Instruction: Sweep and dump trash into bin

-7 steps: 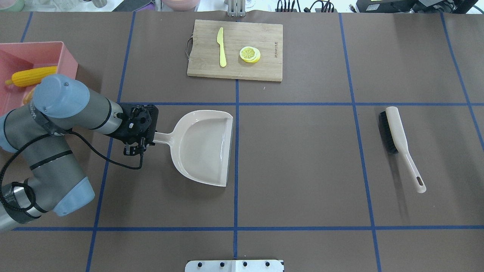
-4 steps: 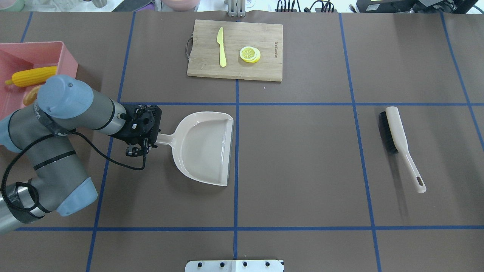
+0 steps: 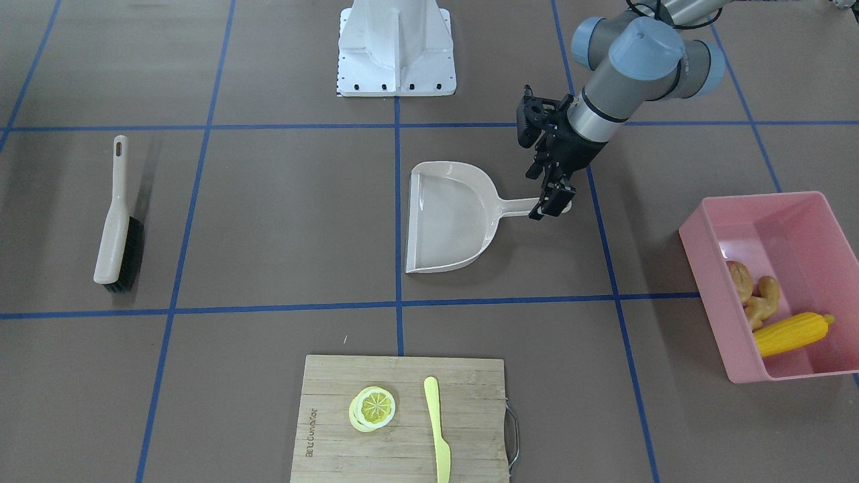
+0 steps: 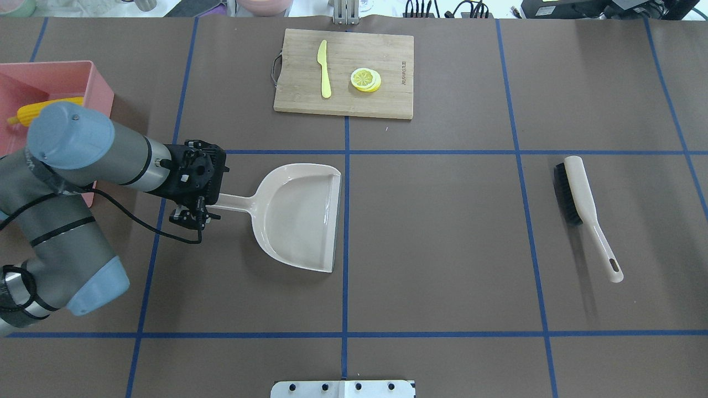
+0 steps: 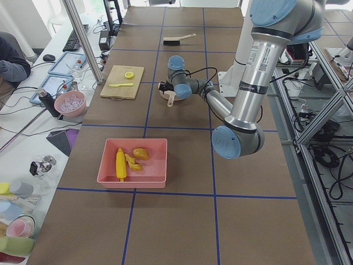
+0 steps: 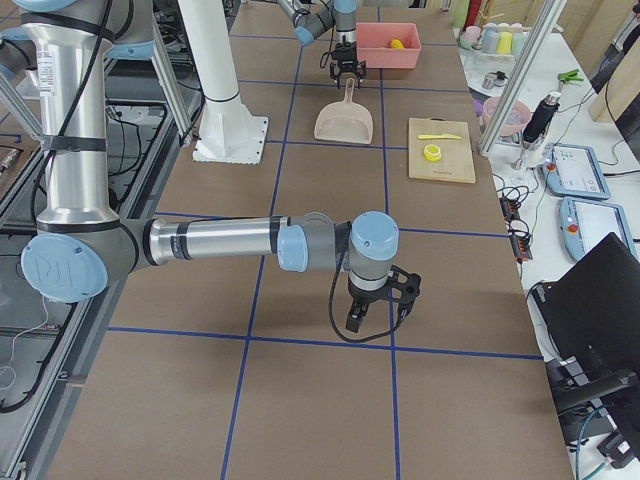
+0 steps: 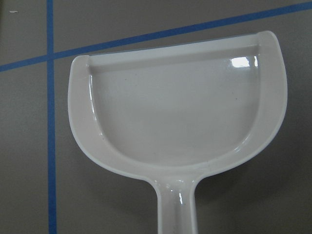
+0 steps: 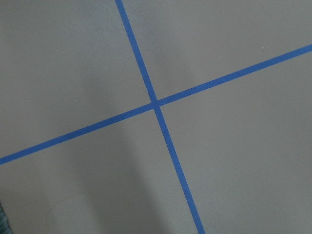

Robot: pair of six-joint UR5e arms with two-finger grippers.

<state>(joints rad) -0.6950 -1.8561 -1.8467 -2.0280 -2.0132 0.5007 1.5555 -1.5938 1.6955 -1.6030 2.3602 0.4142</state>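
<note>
Trash (image 3: 765, 305) sits wholly inside the pink bin (image 3: 772, 221), lower right of the front-facing view: yellow corn cob (image 3: 792, 333) lying crosswise by the lower wall, knobbly tan ginger root (image 3: 764, 298) and brown potato (image 3: 738, 276) huddled just above. That's well to the right of the left gripper (image 3: 551, 203), the nearer one, poised at the handle tip of the empty dustpan (image 3: 449, 215). Whether its fingers pinch the handle I can't tell; the right gripper (image 6: 378, 305) is open and empty.

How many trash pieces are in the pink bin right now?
3, all in the bin: corn cob along one end, ginger root beside it, potato next to that. None seem hidden.
</note>
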